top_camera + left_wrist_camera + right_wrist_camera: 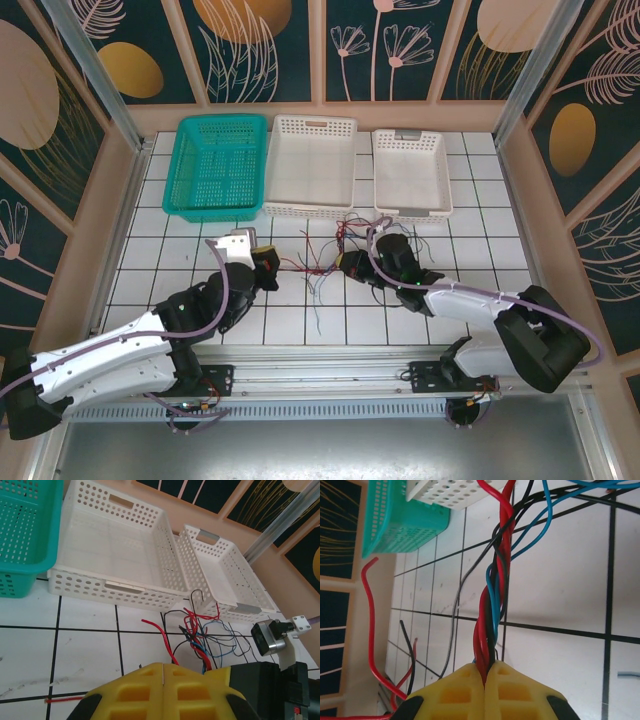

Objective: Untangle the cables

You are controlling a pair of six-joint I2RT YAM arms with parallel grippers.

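Observation:
The cables (322, 262), thin red, blue, black and grey wires, lie tangled on the white tiles between my two grippers. My right gripper (487, 667) is shut on a twisted bundle of red, blue and black cables (495, 595) that runs up from its yellow fingers. It sits at the tangle's right side (352, 266). My left gripper (164, 665) is shut, its yellow fingers closed on what is most likely a thin red wire. A red wire from the tangle (200, 630) passes down behind those fingers. From above, the left gripper (272, 268) is just left of the tangle.
Three baskets stand in a row behind the cables: a teal one (215, 165), a large white one (312, 165) and a smaller white one (412, 172). The end of a red wire from the tangle shows left of the left fingers. Wooden walls enclose the table.

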